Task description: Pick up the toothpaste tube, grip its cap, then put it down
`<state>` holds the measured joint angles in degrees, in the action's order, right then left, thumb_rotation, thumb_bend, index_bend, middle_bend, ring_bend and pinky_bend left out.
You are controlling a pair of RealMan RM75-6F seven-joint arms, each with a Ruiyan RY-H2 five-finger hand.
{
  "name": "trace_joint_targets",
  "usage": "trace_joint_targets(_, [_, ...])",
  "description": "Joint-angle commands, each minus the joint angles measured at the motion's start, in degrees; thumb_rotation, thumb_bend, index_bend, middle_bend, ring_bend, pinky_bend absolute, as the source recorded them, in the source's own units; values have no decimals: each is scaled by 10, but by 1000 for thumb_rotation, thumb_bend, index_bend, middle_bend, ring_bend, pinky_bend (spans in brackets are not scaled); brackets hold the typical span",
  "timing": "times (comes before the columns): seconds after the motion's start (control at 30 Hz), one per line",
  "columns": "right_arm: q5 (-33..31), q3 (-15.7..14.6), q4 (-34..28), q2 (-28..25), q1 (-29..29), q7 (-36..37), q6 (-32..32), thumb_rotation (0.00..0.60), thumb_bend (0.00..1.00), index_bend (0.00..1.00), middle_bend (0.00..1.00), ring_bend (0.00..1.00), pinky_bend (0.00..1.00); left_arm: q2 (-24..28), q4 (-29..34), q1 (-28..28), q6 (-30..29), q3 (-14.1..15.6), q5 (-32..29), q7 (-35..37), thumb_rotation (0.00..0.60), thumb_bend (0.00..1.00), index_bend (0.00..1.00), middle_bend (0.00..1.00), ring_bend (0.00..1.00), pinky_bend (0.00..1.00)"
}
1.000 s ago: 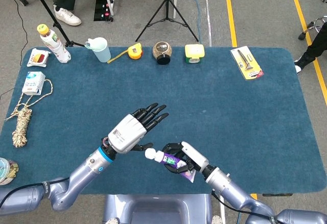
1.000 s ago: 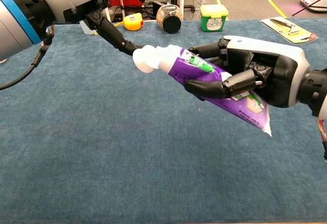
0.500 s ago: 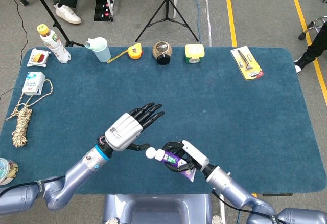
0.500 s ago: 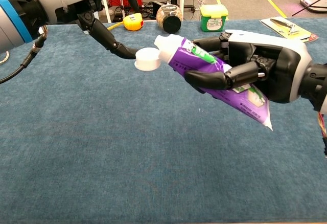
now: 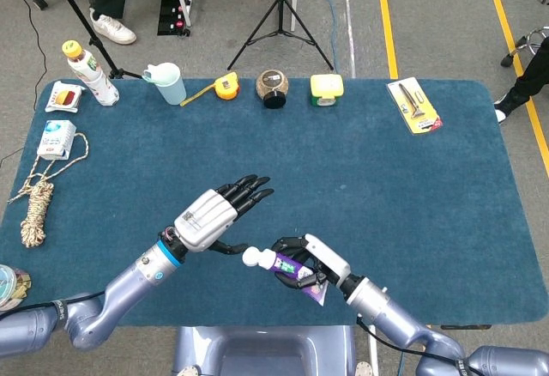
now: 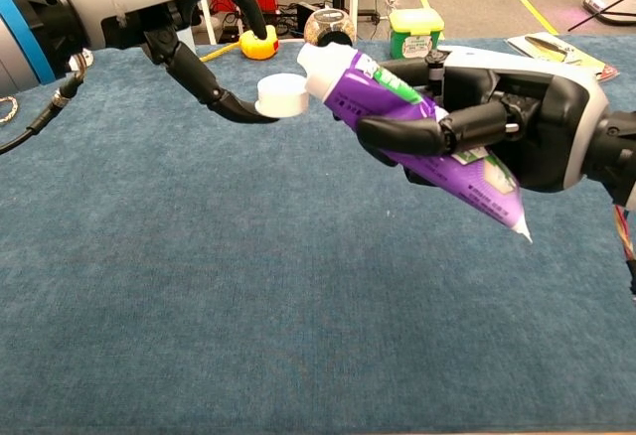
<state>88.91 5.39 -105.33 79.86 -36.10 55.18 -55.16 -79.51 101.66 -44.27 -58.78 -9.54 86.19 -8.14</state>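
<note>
The right hand holds the purple toothpaste tube above the blue table near its front edge, fingers wrapped round the body, and since a second ago it has tipped the tube higher, so the white cap now points more steeply up and to the left. The left hand has moved slightly to the left; its long fingers stay spread and straight, holding nothing, while its thumb curls under and touches the cap's underside instead of its back.
</note>
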Motion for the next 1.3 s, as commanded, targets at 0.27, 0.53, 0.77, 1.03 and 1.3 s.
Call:
trace_joint_targets(0.27, [2, 2, -4, -3, -8, 25, -1, 600, 547, 868, 961, 1000, 1000, -12, 7, -10, 10, -3, -11, 9, 521, 153, 0, 12, 0, 272])
trace_joint_targets(0.53, [0, -6, -4, -8, -3, 54, -8, 600, 547, 868, 961, 1000, 1000, -9, 5, -11, -3, -8, -6, 15, 519, 153, 0, 12, 0, 272])
trace_joint_targets(0.77, [23, -18, 2, -11, -11, 81, -8, 600, 549, 868, 961, 1000, 1000, 10, 17, -22, 36, -11, -36, 75, 519, 153, 0, 12, 0, 272])
trace_joint_targets(1.03, [31, -28, 10, -15, -17, 97, -8, 600, 553, 869, 963, 1000, 1000, 33, 29, -27, 48, -18, -50, 112, 509, 153, 0, 12, 0, 272])
trace_joint_targets(1.3, [23, -32, 15, -11, -21, 88, -5, 600, 556, 870, 963, 1000, 1000, 52, 45, -31, 61, -19, -61, 131, 498, 153, 0, 12, 0, 272])
